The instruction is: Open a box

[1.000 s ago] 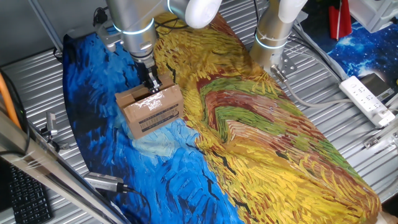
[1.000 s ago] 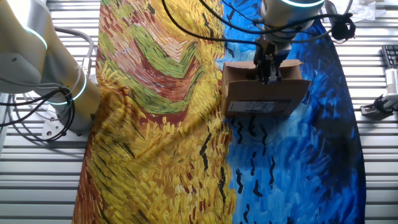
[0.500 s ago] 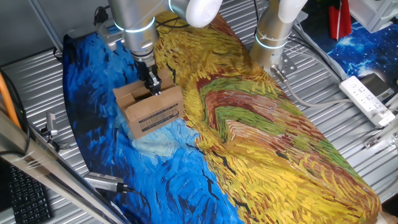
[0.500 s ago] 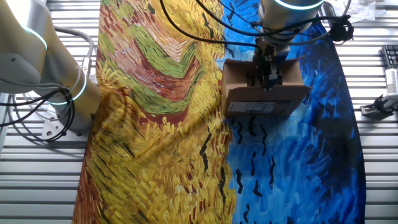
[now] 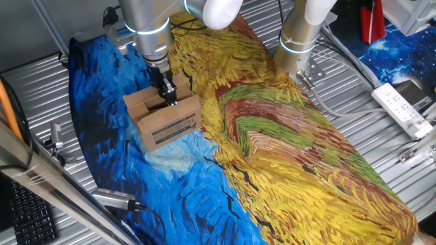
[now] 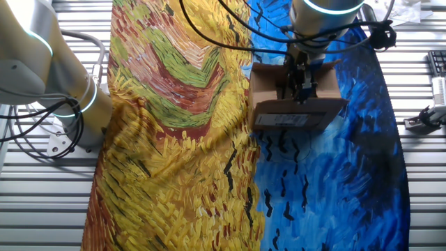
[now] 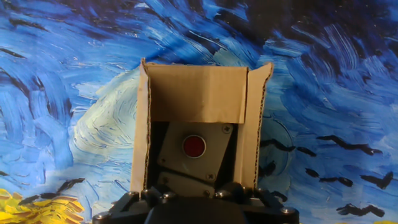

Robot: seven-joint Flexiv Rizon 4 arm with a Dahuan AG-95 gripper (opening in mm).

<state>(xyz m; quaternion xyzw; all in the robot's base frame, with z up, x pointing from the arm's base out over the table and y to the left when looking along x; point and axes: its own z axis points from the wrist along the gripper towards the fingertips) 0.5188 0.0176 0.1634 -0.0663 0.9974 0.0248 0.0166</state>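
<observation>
The box (image 5: 167,122) is a small brown cardboard carton with a white barcode label on its front, standing on the blue part of the painted cloth. It also shows in the other fixed view (image 6: 293,111). My gripper (image 5: 167,94) reaches down onto the box's top, fingers close together, also seen in the other fixed view (image 6: 298,85). In the hand view the box (image 7: 196,93) is open on top: two side flaps stand up and the far flap leans inward. A grey plate with a red round spot (image 7: 194,146) shows in the opening. No flap shows between the fingers.
A second robot arm's base (image 5: 300,41) stands at the cloth's far edge, also seen in the other fixed view (image 6: 49,77). A white power strip (image 5: 405,109) lies on the ribbed metal table (image 5: 381,146). A keyboard (image 5: 27,214) sits at the near left.
The gripper has shifted slightly across the box top, and the box's left flap has swung a little further outward. The box itself has barely moved.
</observation>
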